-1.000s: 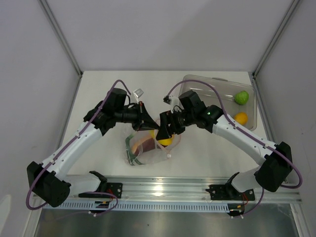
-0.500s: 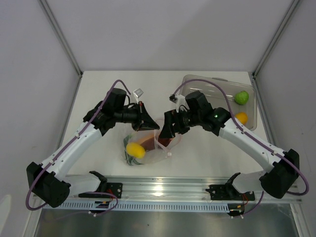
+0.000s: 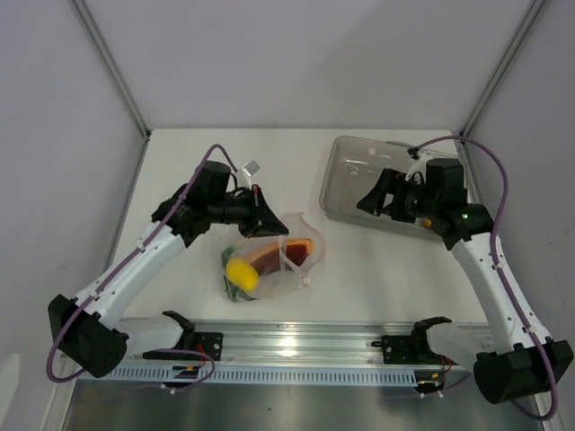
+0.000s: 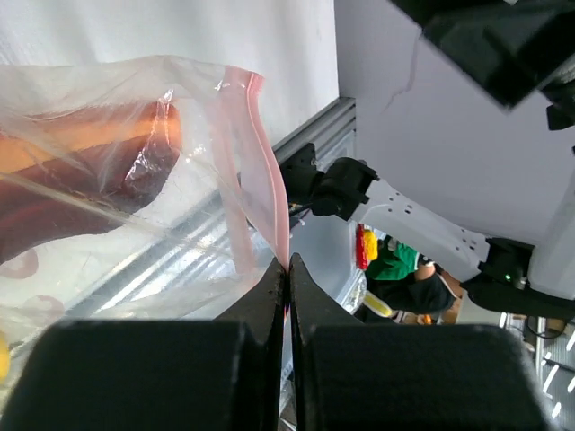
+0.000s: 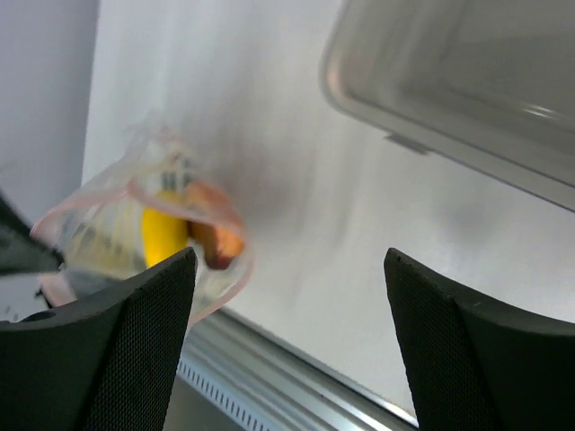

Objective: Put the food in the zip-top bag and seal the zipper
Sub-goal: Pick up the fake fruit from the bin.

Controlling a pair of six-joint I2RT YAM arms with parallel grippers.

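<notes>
- The far-right part of the clear tray (image 3: 346, 175) is covered by the right arm in the top view, so its contents cannot be made out.
- The zip-top bag (image 3: 301, 269) is seen only blurred from the right wrist. A yellow lemon (image 3: 241, 273) and the meat slice (image 3: 286, 250) are seen inside it.
- The zipper (image 4: 262, 171) is pinched between the closed fingers of the left gripper (image 4: 286, 269).
- The right gripper (image 5: 287, 260) is spread wide with nothing held, at the tray's edge.
- The bag is laid on a white table (image 3: 198, 153), which is enclosed by pale walls (image 3: 296, 54).

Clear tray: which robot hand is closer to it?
Right. The right gripper hovers at the near edge of the clear tray; the left gripper is well off to the side, pinching the zipper.
</notes>
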